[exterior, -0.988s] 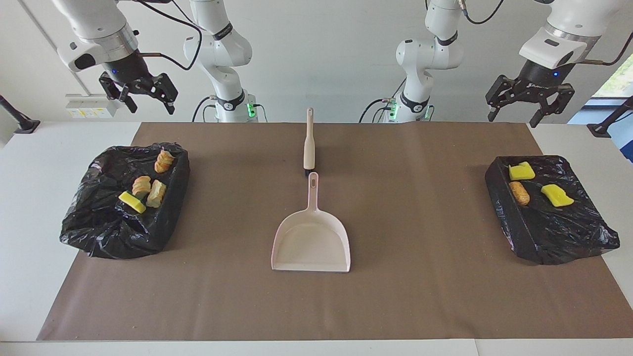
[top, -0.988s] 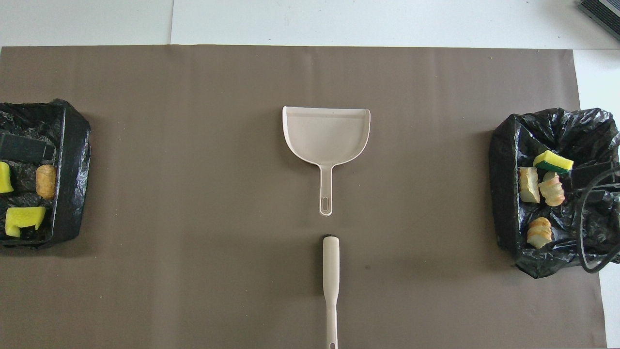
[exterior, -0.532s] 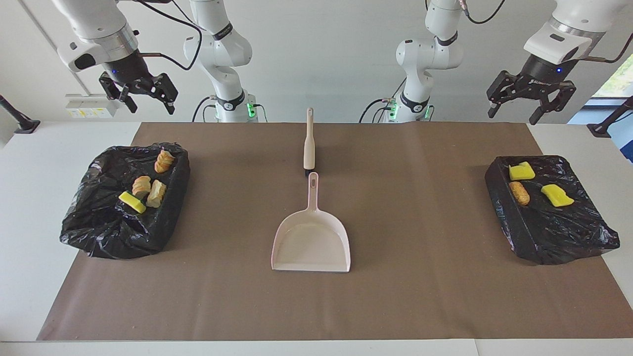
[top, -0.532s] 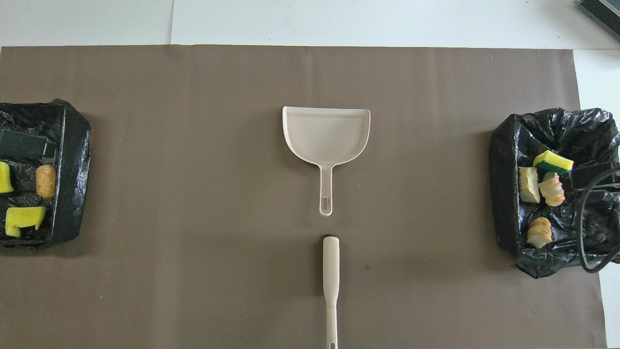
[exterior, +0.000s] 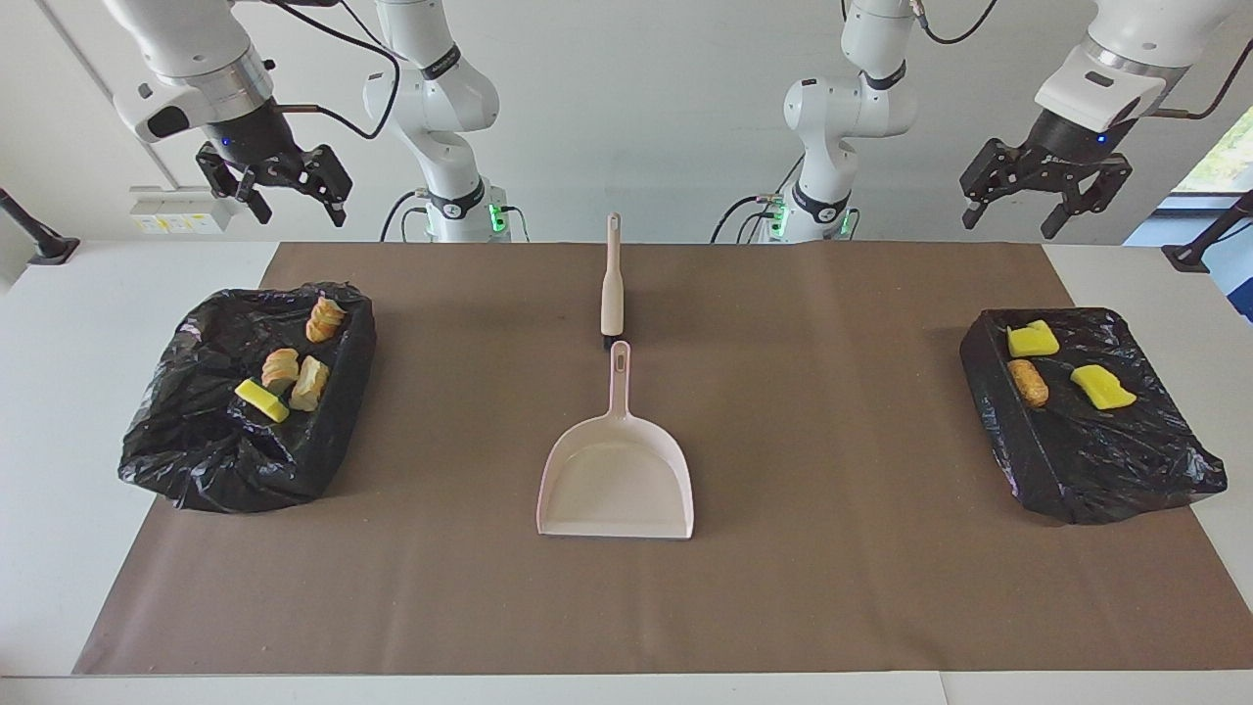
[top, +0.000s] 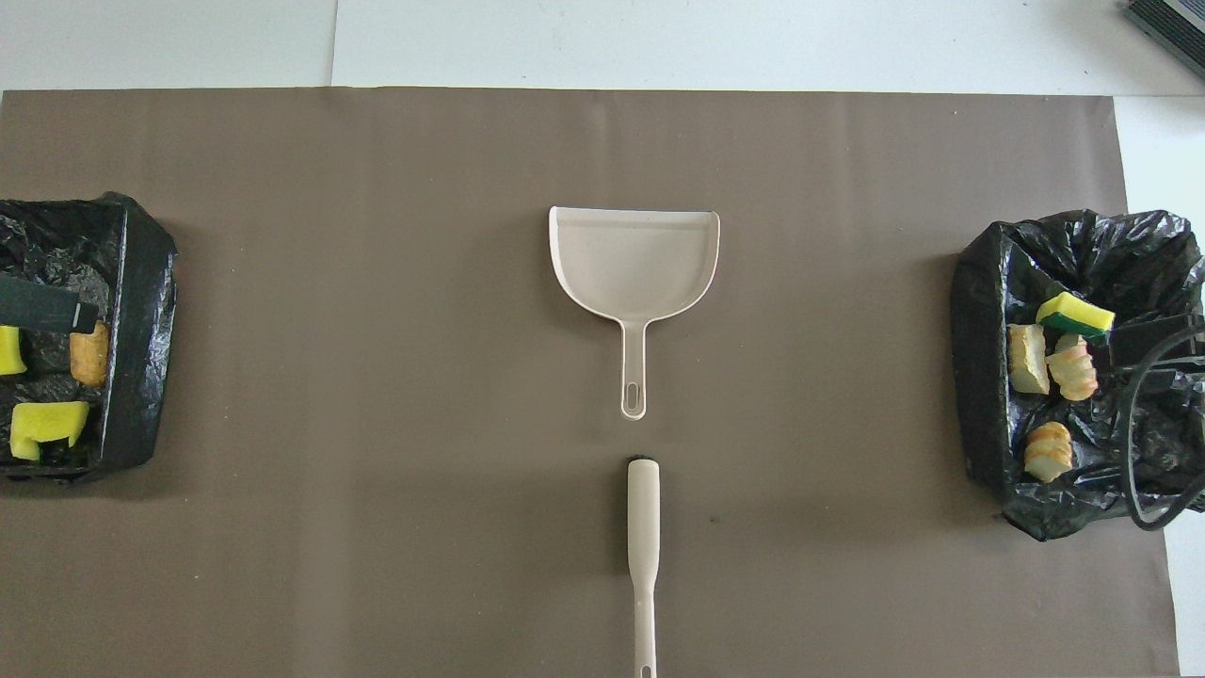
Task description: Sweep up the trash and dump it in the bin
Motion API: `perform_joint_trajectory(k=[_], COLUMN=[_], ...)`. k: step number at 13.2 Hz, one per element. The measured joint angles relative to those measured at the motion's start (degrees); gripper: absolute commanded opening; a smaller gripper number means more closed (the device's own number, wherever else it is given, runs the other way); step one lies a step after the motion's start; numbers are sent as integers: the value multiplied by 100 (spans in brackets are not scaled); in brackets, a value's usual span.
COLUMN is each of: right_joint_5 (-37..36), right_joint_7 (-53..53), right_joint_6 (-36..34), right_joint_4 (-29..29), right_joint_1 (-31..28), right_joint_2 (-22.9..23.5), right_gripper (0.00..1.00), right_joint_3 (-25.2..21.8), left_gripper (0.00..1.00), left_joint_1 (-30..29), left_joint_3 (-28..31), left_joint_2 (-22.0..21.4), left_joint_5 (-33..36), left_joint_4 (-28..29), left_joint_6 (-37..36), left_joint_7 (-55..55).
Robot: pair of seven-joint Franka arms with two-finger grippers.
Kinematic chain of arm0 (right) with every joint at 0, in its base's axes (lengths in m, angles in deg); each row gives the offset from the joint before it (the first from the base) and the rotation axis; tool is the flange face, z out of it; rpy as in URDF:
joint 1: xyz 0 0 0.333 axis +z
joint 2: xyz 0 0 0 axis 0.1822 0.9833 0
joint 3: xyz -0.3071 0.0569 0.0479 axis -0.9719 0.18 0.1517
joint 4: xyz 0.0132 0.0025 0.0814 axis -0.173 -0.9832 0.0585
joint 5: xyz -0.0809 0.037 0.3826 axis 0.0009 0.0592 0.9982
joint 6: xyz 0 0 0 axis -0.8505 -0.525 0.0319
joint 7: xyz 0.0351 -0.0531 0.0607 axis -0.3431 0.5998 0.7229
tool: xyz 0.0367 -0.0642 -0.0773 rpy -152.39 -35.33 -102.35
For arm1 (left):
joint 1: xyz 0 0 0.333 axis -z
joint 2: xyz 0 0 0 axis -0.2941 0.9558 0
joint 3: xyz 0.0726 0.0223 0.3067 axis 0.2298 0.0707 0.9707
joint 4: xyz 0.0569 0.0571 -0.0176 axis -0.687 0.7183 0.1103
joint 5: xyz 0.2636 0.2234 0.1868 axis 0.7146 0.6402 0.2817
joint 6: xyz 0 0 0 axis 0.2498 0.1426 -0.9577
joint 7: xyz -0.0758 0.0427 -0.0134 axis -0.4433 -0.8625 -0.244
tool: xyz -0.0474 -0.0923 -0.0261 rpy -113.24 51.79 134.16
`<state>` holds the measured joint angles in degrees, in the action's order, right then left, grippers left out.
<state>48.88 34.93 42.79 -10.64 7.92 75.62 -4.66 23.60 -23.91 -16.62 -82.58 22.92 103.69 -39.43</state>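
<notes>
Trash lies in two black-bagged bins. The bin (exterior: 196, 460) at the right arm's end holds a yellow-green sponge (exterior: 261, 399) and three pastry lumps (exterior: 310, 382). The bin (exterior: 1106, 470) at the left arm's end holds two yellow sponges (exterior: 1102, 387) and one pastry lump (exterior: 1028, 382). My right gripper (exterior: 301, 215) hangs open and empty high over its bin. My left gripper (exterior: 1008, 225) hangs open and empty high over the other bin; one of its fingers (top: 42, 314) shows in the overhead view.
A pale pink dustpan (exterior: 617, 480) lies mid-table with its handle toward the robots. A beige hand brush (exterior: 612, 284) lies in line with it, nearer to the robots. Brown paper (exterior: 832, 548) covers the table between the bins.
The left gripper has drawn back a little toward the robots over its bin. The right arm, the trash, dustpan and brush have not moved.
</notes>
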Motion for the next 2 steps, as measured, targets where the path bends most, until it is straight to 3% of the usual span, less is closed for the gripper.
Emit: perform_joint_trajectory(k=[2], right_joint_5=[0], right_joint_7=[0], right_joint_6=[0], right_joint_4=[0], right_joint_1=[0], right_joint_2=[0], right_gripper=[100], right_joint_3=[0], left_gripper=[100], left_joint_1=[0], left_joint_3=[-37], left_joint_2=[-82], left_joint_5=[34], left_joint_4=[111], left_joint_6=[-4], left_joint_7=[-138])
